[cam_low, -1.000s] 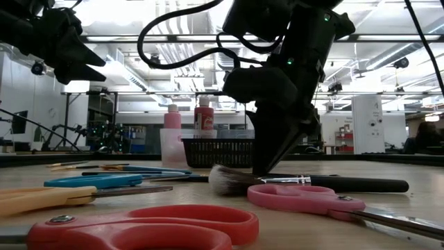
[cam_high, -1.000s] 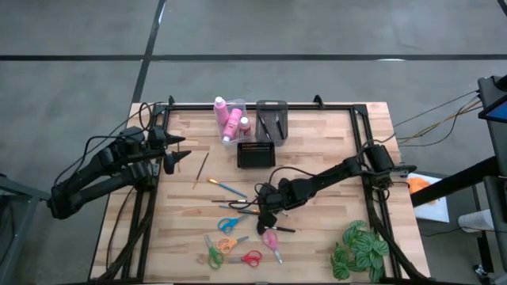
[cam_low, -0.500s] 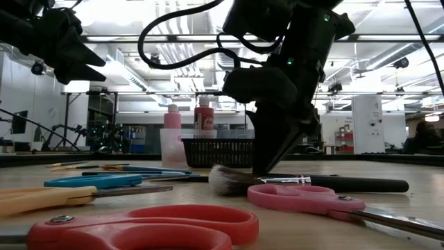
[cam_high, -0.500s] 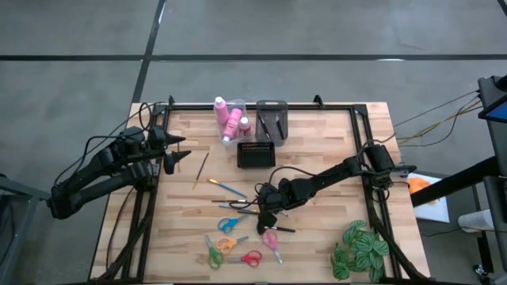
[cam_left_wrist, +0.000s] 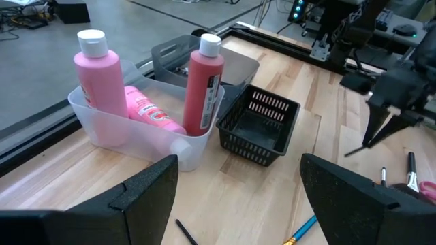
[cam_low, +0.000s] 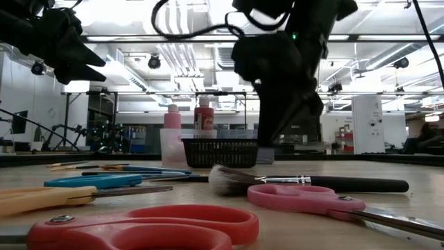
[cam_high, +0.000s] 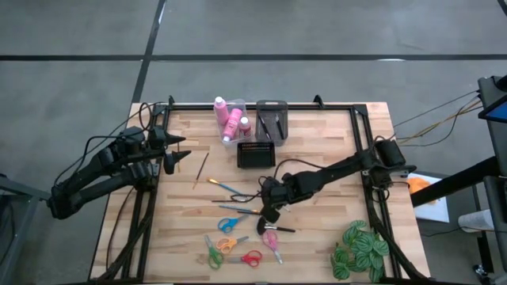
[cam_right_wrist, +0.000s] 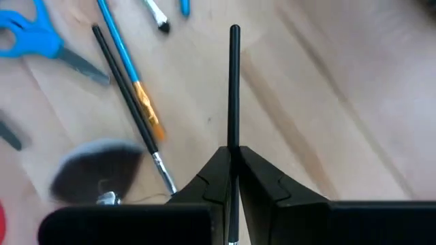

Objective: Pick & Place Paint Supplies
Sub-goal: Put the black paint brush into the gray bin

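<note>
Paintbrushes and several scissors lie scattered on the near half of a wooden table. One thin black brush is pinched between the closed fingers of the right gripper, raised just above the table near its middle. Below it rest a fluffy-headed brush and pink scissors. At the far edge, pink paint bottles with white caps sit in a clear bin, next to a small black basket. Off at the table's left edge, the left gripper hangs with its fingers spread apart, holding nothing. A green leafy plant stands at the near right corner.
</note>
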